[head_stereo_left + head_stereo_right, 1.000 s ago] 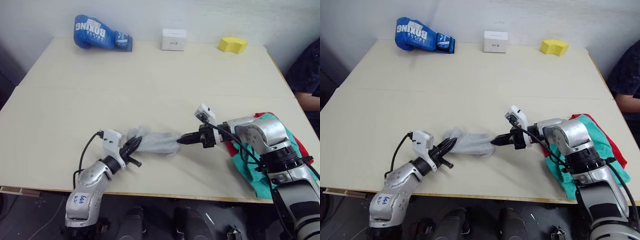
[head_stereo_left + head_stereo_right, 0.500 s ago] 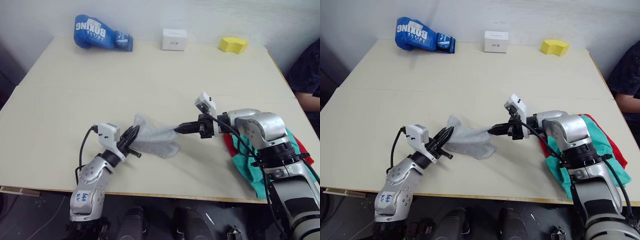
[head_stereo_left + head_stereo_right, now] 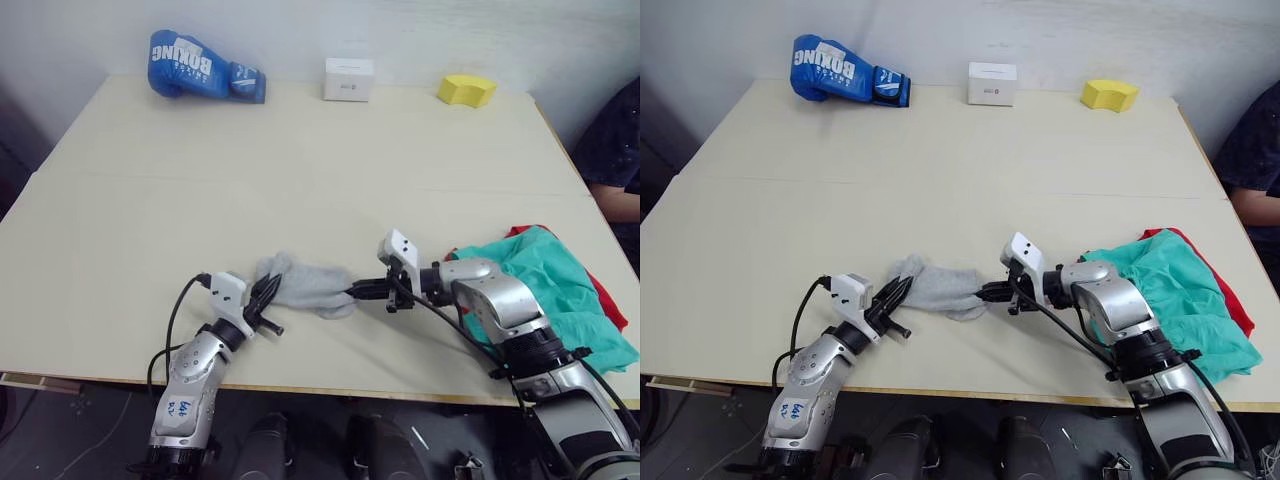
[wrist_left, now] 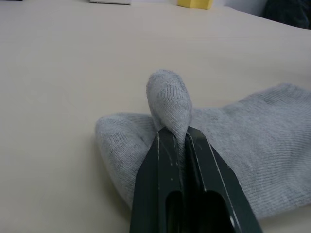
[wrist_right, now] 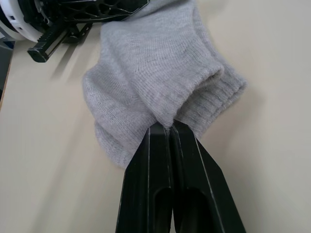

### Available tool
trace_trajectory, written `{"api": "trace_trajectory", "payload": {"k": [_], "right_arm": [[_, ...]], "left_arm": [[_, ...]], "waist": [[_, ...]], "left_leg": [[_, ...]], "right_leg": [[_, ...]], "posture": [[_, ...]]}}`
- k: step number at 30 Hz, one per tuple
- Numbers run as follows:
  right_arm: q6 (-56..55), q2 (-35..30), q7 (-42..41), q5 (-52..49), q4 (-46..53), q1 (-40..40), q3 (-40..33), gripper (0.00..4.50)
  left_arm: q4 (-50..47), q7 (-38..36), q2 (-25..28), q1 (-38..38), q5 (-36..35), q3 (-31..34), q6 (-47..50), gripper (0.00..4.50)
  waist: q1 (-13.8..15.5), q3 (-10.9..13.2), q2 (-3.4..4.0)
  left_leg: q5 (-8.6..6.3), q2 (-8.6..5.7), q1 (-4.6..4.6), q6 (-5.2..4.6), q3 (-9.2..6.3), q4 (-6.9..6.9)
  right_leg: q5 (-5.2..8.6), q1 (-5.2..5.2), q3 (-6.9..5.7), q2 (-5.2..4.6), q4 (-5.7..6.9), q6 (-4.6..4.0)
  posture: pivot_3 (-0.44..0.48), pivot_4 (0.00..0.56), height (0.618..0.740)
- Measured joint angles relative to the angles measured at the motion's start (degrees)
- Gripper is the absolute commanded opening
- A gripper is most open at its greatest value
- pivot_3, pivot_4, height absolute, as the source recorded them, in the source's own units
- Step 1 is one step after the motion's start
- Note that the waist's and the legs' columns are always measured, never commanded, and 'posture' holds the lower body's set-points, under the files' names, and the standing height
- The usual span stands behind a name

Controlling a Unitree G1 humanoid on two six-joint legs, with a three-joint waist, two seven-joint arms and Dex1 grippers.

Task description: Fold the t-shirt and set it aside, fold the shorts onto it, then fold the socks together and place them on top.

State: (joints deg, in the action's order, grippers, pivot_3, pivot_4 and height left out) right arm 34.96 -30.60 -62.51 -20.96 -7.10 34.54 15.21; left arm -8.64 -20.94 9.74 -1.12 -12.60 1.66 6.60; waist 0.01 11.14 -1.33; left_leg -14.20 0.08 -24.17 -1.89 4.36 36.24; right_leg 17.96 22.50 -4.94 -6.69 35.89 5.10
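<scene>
The light grey socks (image 3: 305, 285) lie low on the table near its front edge, stretched between both grippers. My left gripper (image 3: 266, 290) is shut on their left end, a pinched fold of knit (image 4: 170, 104) rising above its fingertips. My right gripper (image 3: 354, 293) is shut on their right, cuffed end (image 5: 194, 97). At the right of the table the teal-green shorts (image 3: 545, 285) lie spread over the red t-shirt (image 3: 605, 300), of which a red edge shows.
A blue boxing glove (image 3: 200, 66), a white box (image 3: 348, 78) and a yellow sponge (image 3: 465, 89) stand along the far edge of the table (image 3: 300, 170). A person's dark sleeve (image 3: 615, 140) shows at the right edge.
Both grippers have come down and closer together, lowering the socks from a raised stretch onto the table. The right arm has drawn back off the shorts.
</scene>
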Motion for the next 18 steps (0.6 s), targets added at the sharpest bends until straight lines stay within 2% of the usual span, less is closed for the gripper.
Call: {"api": "trace_trajectory", "payload": {"k": [1,4,9,10,12,13,15,17,18], "right_arm": [[0.2,0.1,0.3,0.0,0.0,0.0,-0.3,0.00],[3.3,-0.1,0.3,-2.0,1.1,-0.5,-2.3,0.64],[2.8,-2.5,-0.6,-3.2,3.0,-2.7,-5.5,2.38],[2.3,-2.9,-0.7,-3.2,3.0,-3.1,-6.7,2.71],[0.3,-3.0,-1.1,-4.3,3.6,-4.2,-9.5,2.71],[-0.9,-2.5,-0.9,-5.7,4.9,-4.9,-11.9,2.60],[-2.7,-1.2,-0.8,-7.6,8.3,-5.6,-14.3,2.03],[-3.9,0.4,-0.2,-8.5,11.5,-6.2,-14.4,1.25],[-4.3,1.1,0.1,-8.5,12.2,-6.6,-14.1,1.00]], "left_arm": [[0.0,-0.1,0.2,0.0,0.0,0.0,0.0,0.79],[-1.4,-0.6,0.9,1.0,-0.5,0.0,0.7,1.75],[-5.1,0.0,2.2,3.0,-2.4,2.7,2.2,3.38],[-6.1,-0.1,2.5,3.6,-3.2,3.6,2.4,3.39],[-8.0,-0.7,2.8,4.6,-6.5,6.3,3.2,3.39],[-9.5,-1.4,3.8,4.8,-10.4,9.1,4.5,3.39],[-11.4,-3.9,7.6,4.6,-16.0,13.5,6.5,2.99],[-12.4,-7.2,11.8,4.0,-19.5,15.9,7.8,2.40],[-12.9,-8.2,12.9,3.8,-20.1,16.2,8.1,2.17]], "waist": [[0.0,0.0,0.00],[0.0,0.0,0.00],[0.0,0.0,0.00],[0.0,0.0,0.00],[0.0,0.0,0.01],[-0.1,0.0,0.02],[-0.2,0.0,0.03],[-0.2,0.0,0.04],[-0.2,0.0,0.05]], "left_leg": [[0.00,0.00,0.00,0.00,0.00,0.00],[-0.01,0.01,0.00,0.01,0.00,-0.01],[-0.05,0.03,0.00,0.01,0.00,-0.01],[-0.05,0.03,-0.01,0.01,0.00,-0.01],[-0.06,0.05,-0.01,0.03,-0.01,-0.02],[-0.06,0.08,0.00,0.03,-0.01,-0.04],[-0.05,0.16,0.04,0.09,-0.01,-0.06],[-0.04,0.16,0.06,0.14,-0.01,-0.06],[-0.04,0.15,0.06,0.14,0.00,-0.06]], "right_leg": [[0.00,0.00,-0.01,0.00,0.00,0.00],[0.00,0.00,0.00,0.00,-0.02,0.00],[0.00,-0.01,0.02,0.00,-0.07,0.00],[0.00,0.00,0.02,0.00,-0.07,0.00],[0.00,0.00,0.02,0.01,-0.08,0.00],[0.00,0.01,0.03,0.03,-0.07,-0.01],[0.01,0.00,0.02,0.11,-0.06,-0.03],[0.03,0.00,0.02,0.11,-0.04,-0.05],[0.03,-0.01,0.03,0.11,-0.05,-0.05]], "posture": [[0.000,0.150,0.740],[0.000,0.150,0.740],[0.000,0.150,0.740],[0.000,0.150,0.740],[0.000,0.150,0.740],[0.000,0.150,0.740],[0.000,0.150,0.740],[0.000,0.150,0.740],[0.000,0.150,0.740]]}}
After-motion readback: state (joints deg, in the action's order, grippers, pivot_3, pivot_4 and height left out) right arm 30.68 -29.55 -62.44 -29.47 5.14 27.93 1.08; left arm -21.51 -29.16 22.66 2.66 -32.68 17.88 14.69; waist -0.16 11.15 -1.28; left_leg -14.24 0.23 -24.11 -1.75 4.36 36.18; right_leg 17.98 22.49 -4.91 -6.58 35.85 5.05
